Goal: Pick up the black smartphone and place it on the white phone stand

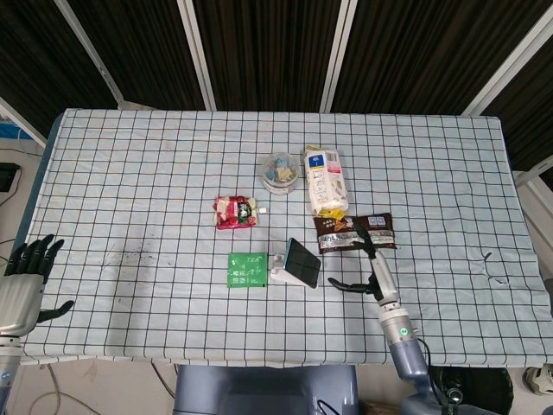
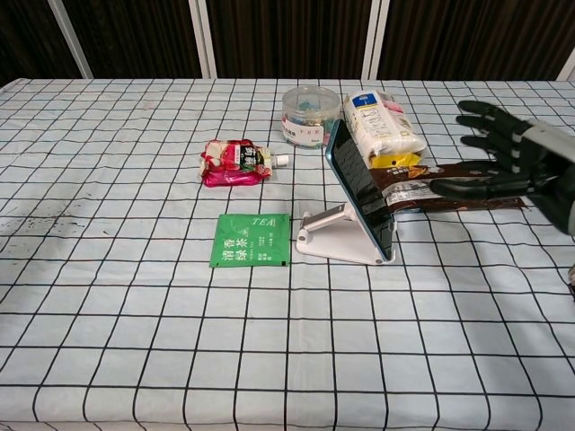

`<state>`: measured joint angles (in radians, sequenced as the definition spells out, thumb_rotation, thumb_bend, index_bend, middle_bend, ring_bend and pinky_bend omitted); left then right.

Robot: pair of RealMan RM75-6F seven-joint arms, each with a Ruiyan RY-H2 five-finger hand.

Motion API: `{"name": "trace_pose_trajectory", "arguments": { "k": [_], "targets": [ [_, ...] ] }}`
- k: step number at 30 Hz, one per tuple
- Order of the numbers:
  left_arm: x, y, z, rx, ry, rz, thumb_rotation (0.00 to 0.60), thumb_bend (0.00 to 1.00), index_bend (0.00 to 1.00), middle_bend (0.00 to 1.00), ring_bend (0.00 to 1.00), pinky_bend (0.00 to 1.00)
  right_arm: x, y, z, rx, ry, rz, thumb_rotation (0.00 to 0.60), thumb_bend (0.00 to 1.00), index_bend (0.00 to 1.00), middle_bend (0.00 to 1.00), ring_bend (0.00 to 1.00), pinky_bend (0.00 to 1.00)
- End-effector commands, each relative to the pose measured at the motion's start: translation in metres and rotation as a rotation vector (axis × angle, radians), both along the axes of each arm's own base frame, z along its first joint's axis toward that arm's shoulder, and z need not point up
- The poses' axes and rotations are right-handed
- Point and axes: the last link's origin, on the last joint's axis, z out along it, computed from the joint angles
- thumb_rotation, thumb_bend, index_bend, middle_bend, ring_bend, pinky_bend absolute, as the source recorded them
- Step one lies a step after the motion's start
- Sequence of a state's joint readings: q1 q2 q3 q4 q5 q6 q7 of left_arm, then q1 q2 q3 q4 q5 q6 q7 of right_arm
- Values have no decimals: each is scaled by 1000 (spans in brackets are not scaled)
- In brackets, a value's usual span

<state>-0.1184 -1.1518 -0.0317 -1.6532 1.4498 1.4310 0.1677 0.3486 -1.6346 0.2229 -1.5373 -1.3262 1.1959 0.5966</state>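
Note:
The black smartphone [image 2: 359, 190] leans tilted on the white phone stand [image 2: 337, 239], near the table's middle; in the head view the smartphone [image 1: 303, 263] covers most of the stand [image 1: 278, 270]. My right hand [image 2: 503, 160] hovers to the right of the phone, apart from it, fingers spread and holding nothing; the head view shows this hand [image 1: 363, 264] just right of the stand. My left hand [image 1: 24, 275] hangs off the table's left edge, fingers apart and empty.
A green tea sachet [image 2: 252, 240] lies left of the stand. A red snack pouch [image 2: 235, 162], a round clear tub [image 2: 310, 116], a white packet [image 2: 381, 124] and a brown wrapper bar [image 2: 449, 186] lie behind the stand.

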Motion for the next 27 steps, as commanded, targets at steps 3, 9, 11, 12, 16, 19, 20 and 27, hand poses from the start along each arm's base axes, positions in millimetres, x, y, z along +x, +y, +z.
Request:
{"name": "trace_pose_trajectory", "arguments": {
  "k": [3,9,11,12,16,19,20,27],
  "targets": [
    [0,-1,2,0,-9,-10,600,0,0,0,0,0,-20,3,60,-75,129,-43,600,73,0,0,0,142],
    [0,-2,3,-9,-4,-15,600,0,0,0,0,0,-55,25,104,-20,484,-44,600,90,0,0,0,143],
    [0,-2,4,-10,3,-16,600,0,0,0,0,0,-71,39,121,-19,693,-14,600,91,0,0,0,142],
    [-1,-2,4,-9,5,-16,600,0,0,0,0,0,-76,43,127,-27,756,-7,600,91,0,0,0,143],
    [0,-2,4,-2,11,-20,600,0,0,0,0,0,-92,62,143,-80,1005,3,600,90,0,0,0,142],
    [1,-3,5,7,20,-25,600,0,0,0,0,0,-100,76,145,-78,1117,-18,600,89,0,0,0,142],
    [0,-3,5,10,21,-24,600,0,0,0,0,0,-103,79,145,-73,1143,-23,600,89,0,0,0,142],
    [-3,-3,7,21,21,-13,600,0,0,0,0,0,-98,82,139,-111,1170,-43,600,89,0,0,0,142]
  ]
}}
